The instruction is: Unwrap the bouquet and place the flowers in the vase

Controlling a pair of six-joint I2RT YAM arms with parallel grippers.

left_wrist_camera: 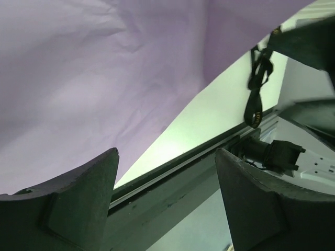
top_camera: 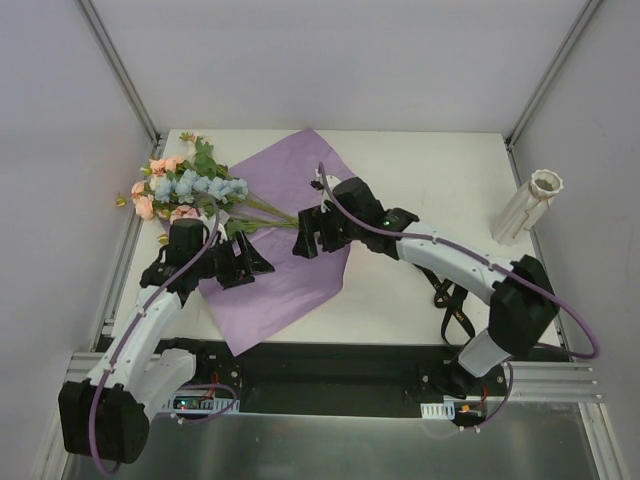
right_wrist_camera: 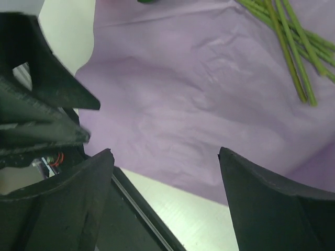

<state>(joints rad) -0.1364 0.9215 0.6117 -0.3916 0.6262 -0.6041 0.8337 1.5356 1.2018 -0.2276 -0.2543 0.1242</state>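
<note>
The flowers (top_camera: 185, 190) lie at the desk's (top_camera: 420, 170) ten o'clock, with their stems across the opened purple paper (top_camera: 290, 285). The vase (top_camera: 528, 207) sits well apart at three o'clock. The left claw (top_camera: 255, 265) and right claw (top_camera: 308, 243) both gape wide over the paper, gripping nothing.

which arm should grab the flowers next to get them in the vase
Right, probably. The right gripper is open beside the stems, which show in its wrist view, and the vase stands upright on that side. The left gripper view shows paper but no stems.
</note>
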